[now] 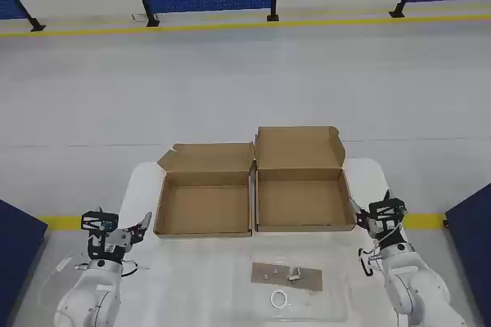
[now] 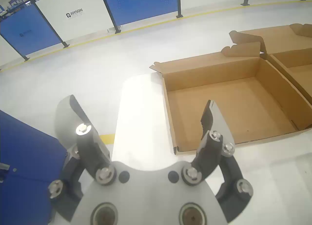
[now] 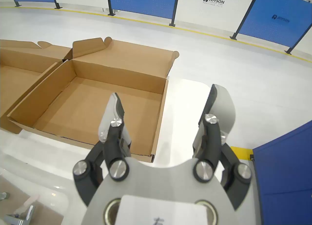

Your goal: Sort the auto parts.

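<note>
Top view, from the left: the left gripper (image 1: 141,226) is hanging over the near-left part of the white table (image 1: 188,274). It is angled toward the near-left corner of the left cardboard box (image 1: 203,208). The left wrist view is showing its fingers (image 2: 212,123) spread wide apart with nothing between them. That box is sitting open and bare, its lid folded back on the far side. It is touching the slightly larger right cardboard box (image 1: 301,203), which is also lying open and bare.

Near the boxes, toward the table's near edge, a flat brown cardboard sheet (image 1: 309,279) is carrying the auto parts. A bent metal part (image 1: 295,274) is lying on it beside two small pieces (image 1: 267,274). A white ring (image 1: 278,300) is resting just off the sheet's near edge.

At the right, the right gripper (image 1: 362,217) is hovering just beside the right box's near-right corner. The right wrist view is showing its fingers (image 3: 114,111) parted and gripping nothing.
</note>
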